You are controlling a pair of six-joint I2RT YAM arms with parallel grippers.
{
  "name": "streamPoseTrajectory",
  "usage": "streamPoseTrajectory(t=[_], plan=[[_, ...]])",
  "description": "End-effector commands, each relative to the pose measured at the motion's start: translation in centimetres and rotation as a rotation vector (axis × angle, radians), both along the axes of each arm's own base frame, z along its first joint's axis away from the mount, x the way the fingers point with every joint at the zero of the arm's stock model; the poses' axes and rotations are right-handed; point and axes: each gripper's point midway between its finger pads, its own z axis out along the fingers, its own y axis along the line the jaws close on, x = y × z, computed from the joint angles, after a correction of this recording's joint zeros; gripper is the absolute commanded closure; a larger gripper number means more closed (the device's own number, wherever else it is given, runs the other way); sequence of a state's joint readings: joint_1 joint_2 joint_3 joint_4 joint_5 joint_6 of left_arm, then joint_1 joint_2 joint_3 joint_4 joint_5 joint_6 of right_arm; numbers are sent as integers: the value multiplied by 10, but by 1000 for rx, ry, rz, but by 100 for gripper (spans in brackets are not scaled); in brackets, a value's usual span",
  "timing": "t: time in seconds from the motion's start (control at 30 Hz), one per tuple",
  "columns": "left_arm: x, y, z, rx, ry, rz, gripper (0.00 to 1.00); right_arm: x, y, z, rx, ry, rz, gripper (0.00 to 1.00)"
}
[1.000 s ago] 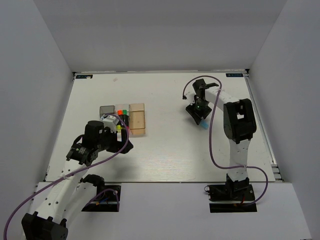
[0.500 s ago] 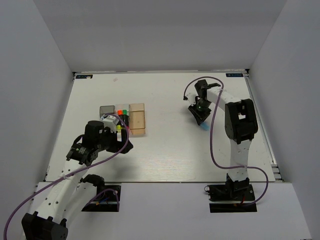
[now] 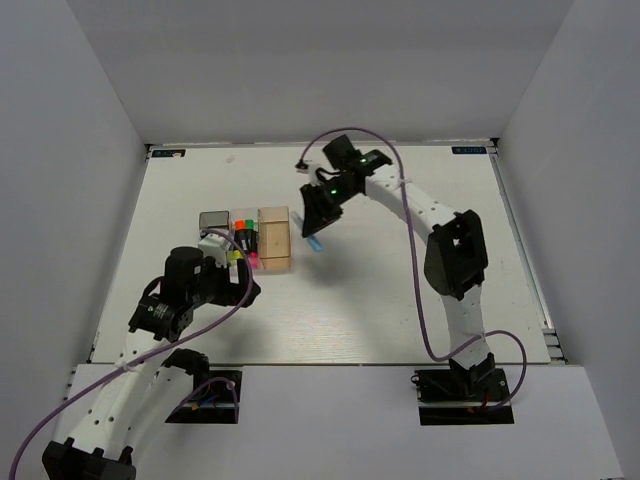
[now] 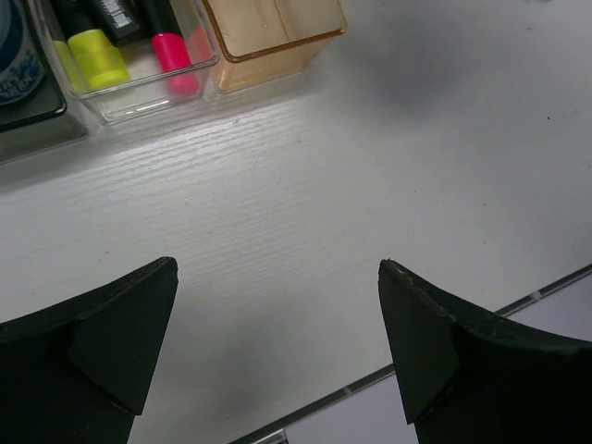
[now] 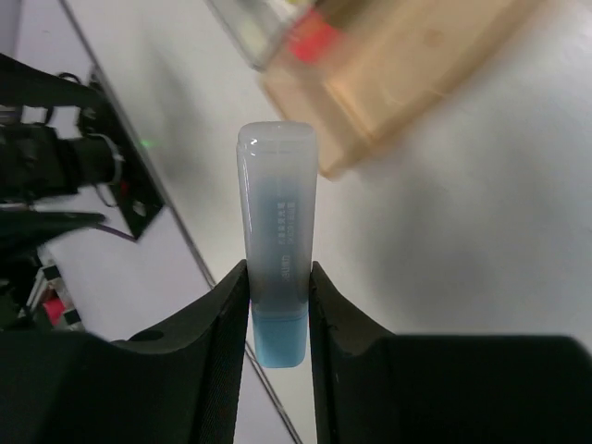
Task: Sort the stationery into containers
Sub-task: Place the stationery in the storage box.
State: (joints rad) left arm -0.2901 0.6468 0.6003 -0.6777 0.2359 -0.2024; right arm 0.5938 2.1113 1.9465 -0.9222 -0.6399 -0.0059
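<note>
Worktop [image 3: 380, 300]: right hand [image 5: 277, 287] has swung over to the amber box [image 3: 276, 238].
It clenches the blue highlighter [image 5: 276, 185], seemingly ready to drop; left hand [image 4: 276, 277] spread, empty.

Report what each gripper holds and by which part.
Right gripper pinches the light blue highlighter by its middle, both ends sticking out. Left gripper is open, holding nothing.

Left wrist view: the top edge cuts off the amber box [image 4: 273, 32], the clear box [image 4: 139, 83] and the black bodies of its yellow-ended highlighter [image 4: 97, 57] and pink-ended highlighter [image 4: 173, 65]. The dark grey box [image 4: 42, 129] runs off the left corner, its blue-white roll [image 4: 14, 55] only partly seen. Right wrist view: the amber and clear boxes are blurred, and the print on the light blue highlighter [image 5: 276, 185] between the jaws of the right gripper [image 5: 276, 270] is unreadable. Top view: that highlighter is a tiny sliver.
</note>
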Motion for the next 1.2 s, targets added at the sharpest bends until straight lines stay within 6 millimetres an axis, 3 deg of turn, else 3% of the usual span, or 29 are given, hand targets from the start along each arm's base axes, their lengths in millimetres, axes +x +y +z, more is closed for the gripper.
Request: streamPoseTrajectory(t=[0.0, 0.07, 0.1, 0.13, 0.2, 0.23, 0.3, 0.37, 0.4, 0.53, 0.63, 0.8, 0.83, 0.87, 0.9, 1.0, 1.13, 1.17], plan=[[6, 12, 2, 35, -60, 54, 0, -18, 70, 18, 103, 98, -88, 100], [7, 14, 2, 40, -74, 70, 0, -9, 93, 30, 179, 3, -122, 100], [7, 17, 3, 48, -86, 84, 0, -17, 97, 21, 176, 50, -145, 100], [8, 19, 2, 52, -90, 93, 0, -4, 115, 41, 277, -36, -146, 100], [10, 22, 3, 61, -104, 107, 0, 4, 125, 42, 305, -28, -193, 100], [10, 22, 1, 66, -95, 109, 0, 18, 135, 51, 359, -106, -217, 100], [10, 24, -1, 73, -85, 115, 0, 36, 146, 46, 371, -173, -236, 100], [10, 24, -1, 79, -81, 112, 0, 51, 149, 42, 355, -261, -257, 100], [11, 25, -3, 84, -75, 116, 0, 58, 152, 27, 339, -262, -265, 100], [12, 25, -5, 93, -67, 118, 0, 80, 150, 6, 299, -346, -277, 100], [12, 25, -7, 97, -57, 116, 0, 84, 149, -11, 271, -366, -262, 100], [12, 26, -6, 96, -60, 117, 0, 91, 145, -15, 246, -431, -240, 100], [11, 26, -7, 100, -58, 117, 0, 89, 144, -16, 242, -432, -231, 97], [12, 26, -7, 99, -59, 119, 0, 88, 141, -19, 234, -425, -228, 87], [12, 25, -6, 96, -60, 116, 0, 85, 141, -17, 244, -420, -212, 65], [11, 25, -5, 93, -62, 115, 0, 80, 138, -12, 251, -418, -188, 38], [11, 25, -5, 90, -63, 113, 0, 77, 135, 6, 265, -439, -168, 35], [11, 25, -4, 89, -66, 113, 0, 77, 131, 19, 267, -453, -177, 36]])
